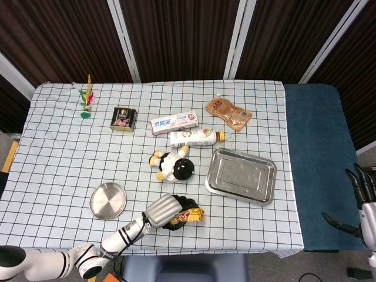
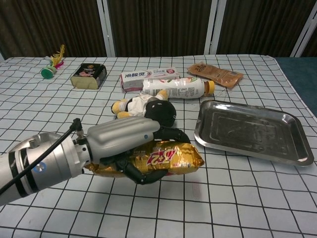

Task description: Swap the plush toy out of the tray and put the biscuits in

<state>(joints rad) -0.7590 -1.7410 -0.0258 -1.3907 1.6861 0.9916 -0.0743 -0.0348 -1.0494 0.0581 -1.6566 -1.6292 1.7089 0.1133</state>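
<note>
Left hand (image 2: pixel 130 144) is wrapped around the gold biscuit pack (image 2: pixel 166 158), carrying it just left of the tray (image 1: pixel 220 183) — lowering it toward the table. Plush toy (image 1: pixel 172 167) already lies outside, left of the tray. Right hand (image 1: pixel 365 202) hangs far right of it — fingers apart, empty.

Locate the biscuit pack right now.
The biscuit pack is held in the left hand, near the table's front edge in both views, just in front of the plush toy and left of the empty tray.
</note>
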